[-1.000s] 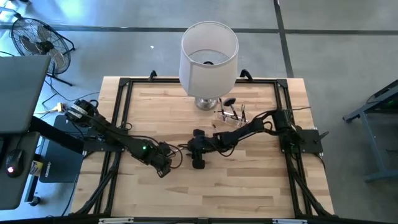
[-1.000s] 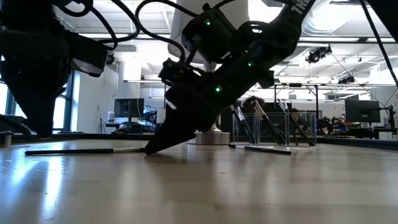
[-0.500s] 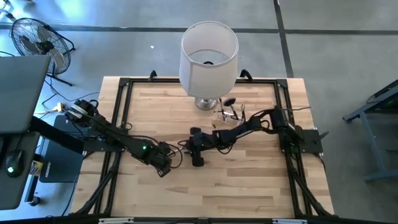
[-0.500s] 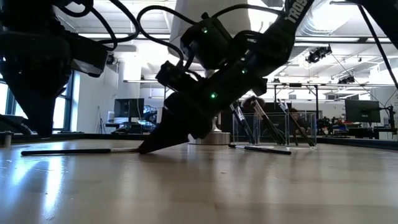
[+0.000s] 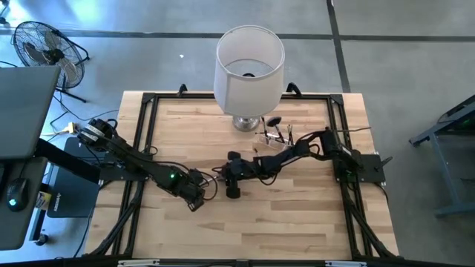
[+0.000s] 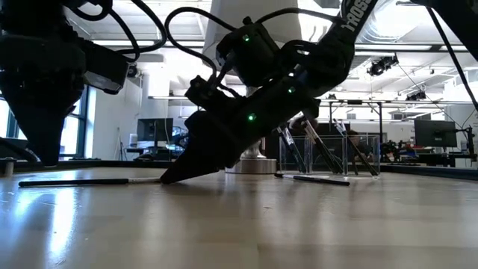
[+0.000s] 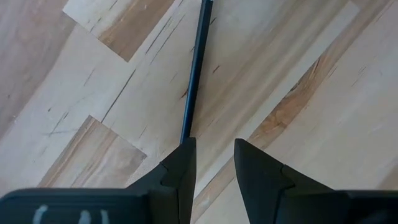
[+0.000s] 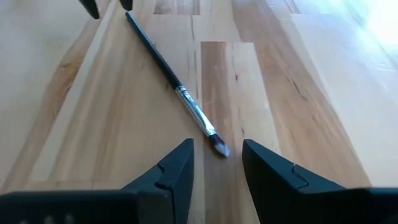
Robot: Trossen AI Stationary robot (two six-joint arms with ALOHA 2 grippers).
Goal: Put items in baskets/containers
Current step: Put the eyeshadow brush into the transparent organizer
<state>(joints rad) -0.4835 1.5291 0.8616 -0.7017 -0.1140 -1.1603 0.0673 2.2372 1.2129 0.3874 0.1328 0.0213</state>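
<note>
The right gripper (image 8: 216, 163) hung unclenched over a slim makeup brush (image 8: 177, 90) lying near the lamp (image 5: 249, 67). The left gripper (image 7: 212, 163), parted and empty, stood at the handle's far end. Light, stiff and apt to roll, the brush looked best pinched at its silver ferrule (image 8: 196, 113).

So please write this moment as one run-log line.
right claw: open, low at bristle tip of thin black silver-ferruled makeup brush | left claw: at handle end | brush: flat on wooden table
</note>
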